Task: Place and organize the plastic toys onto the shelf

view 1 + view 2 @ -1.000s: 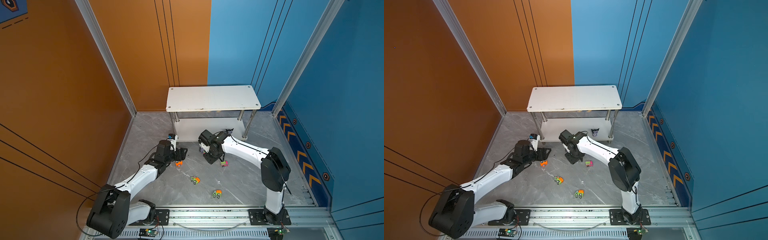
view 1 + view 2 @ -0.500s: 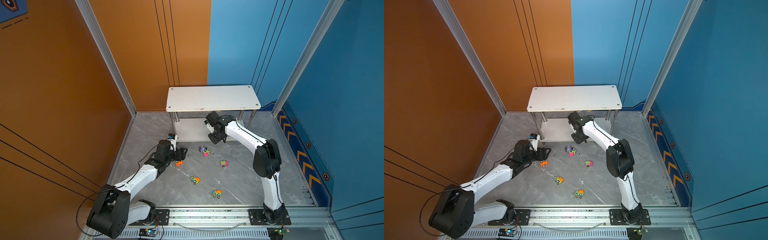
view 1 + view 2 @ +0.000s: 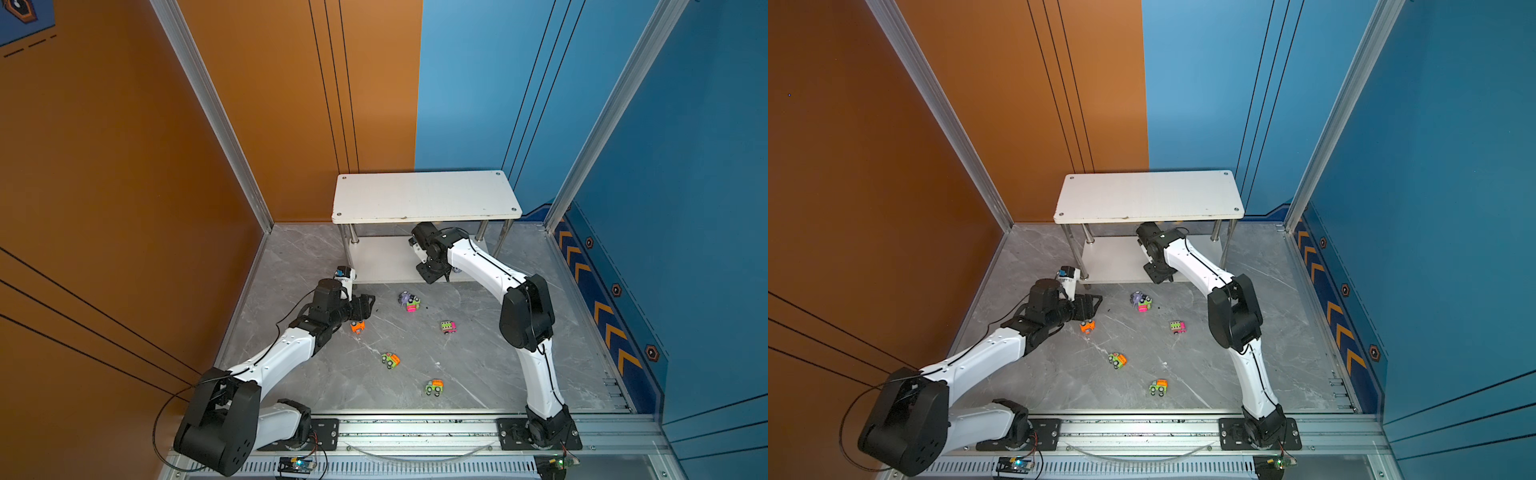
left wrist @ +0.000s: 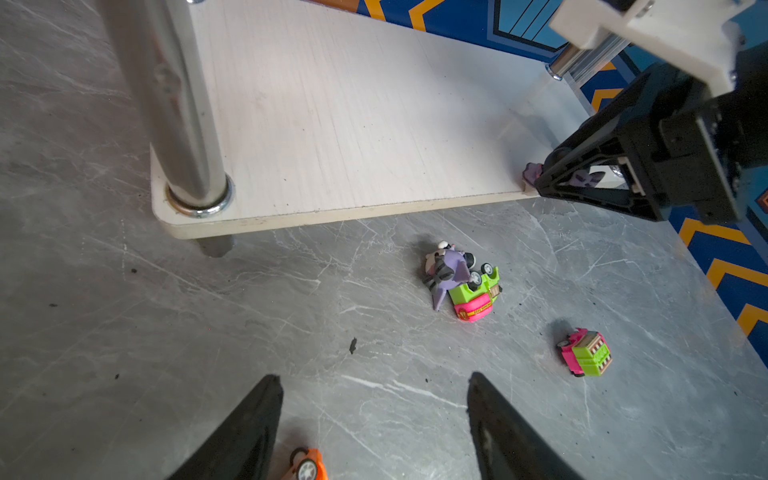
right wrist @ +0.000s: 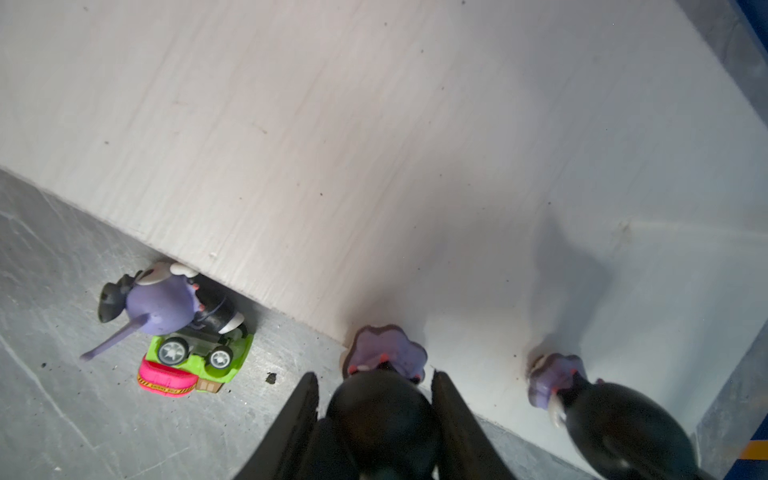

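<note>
The white two-tier shelf stands at the back. My right gripper is shut on a black-and-purple figurine, whose purple end meets the front edge of the lower tier. A second figurine stands on that tier beside it. A third figurine lies on the floor against an overturned green-and-pink car. My left gripper hangs open over the floor, with an orange car near one finger. The right gripper shows under the top board in both top views.
A pink-and-green car and two green-and-orange cars sit on the grey floor. A chrome shelf post stands close to my left gripper. Orange and blue walls enclose the cell.
My right arm swung from the floor by the toys up to the lower tier's front edge, carrying the figurine. The left arm stayed still.
</note>
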### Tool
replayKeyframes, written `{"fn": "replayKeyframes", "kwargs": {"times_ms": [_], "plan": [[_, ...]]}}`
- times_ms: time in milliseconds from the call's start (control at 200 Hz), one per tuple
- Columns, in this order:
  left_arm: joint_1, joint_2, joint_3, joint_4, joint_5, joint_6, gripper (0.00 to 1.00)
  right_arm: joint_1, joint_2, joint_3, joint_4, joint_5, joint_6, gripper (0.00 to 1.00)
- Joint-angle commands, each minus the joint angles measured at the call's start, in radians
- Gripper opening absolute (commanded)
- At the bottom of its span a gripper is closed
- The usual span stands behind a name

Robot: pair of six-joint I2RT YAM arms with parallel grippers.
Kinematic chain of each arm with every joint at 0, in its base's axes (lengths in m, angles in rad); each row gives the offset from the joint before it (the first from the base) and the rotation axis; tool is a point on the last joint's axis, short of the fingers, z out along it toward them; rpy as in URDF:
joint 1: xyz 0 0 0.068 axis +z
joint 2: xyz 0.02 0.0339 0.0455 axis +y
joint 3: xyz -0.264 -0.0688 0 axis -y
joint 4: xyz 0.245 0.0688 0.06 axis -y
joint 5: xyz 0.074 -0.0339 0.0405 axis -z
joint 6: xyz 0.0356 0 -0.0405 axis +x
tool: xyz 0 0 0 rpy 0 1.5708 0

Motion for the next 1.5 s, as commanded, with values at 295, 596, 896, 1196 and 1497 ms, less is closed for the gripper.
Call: {"fn": "replayKeyframes", "kwargs": {"times_ms": [295,596,896,1196,1497], "plan": [[0.011,0.02,0.032,-0.027,0.018,-0.011,0.72,-0.018,-0.004,0.025,0.069,-0.037,0.014,0.19],[0.011,-0.002,0.03,-0.03,0.01,-0.013,0.72,-0.025,0.005,0.037,0.095,-0.086,0.031,0.19],[0.011,0.002,0.033,-0.031,0.013,-0.016,0.72,-0.014,0.028,0.039,0.072,-0.113,0.008,0.2],[0.009,0.0,0.034,-0.036,0.015,-0.019,0.72,-0.01,0.074,0.086,0.034,-0.13,-0.015,0.21],[0.01,0.007,0.039,-0.036,0.015,-0.019,0.72,0.002,0.093,0.094,0.028,-0.1,-0.032,0.39]]}}
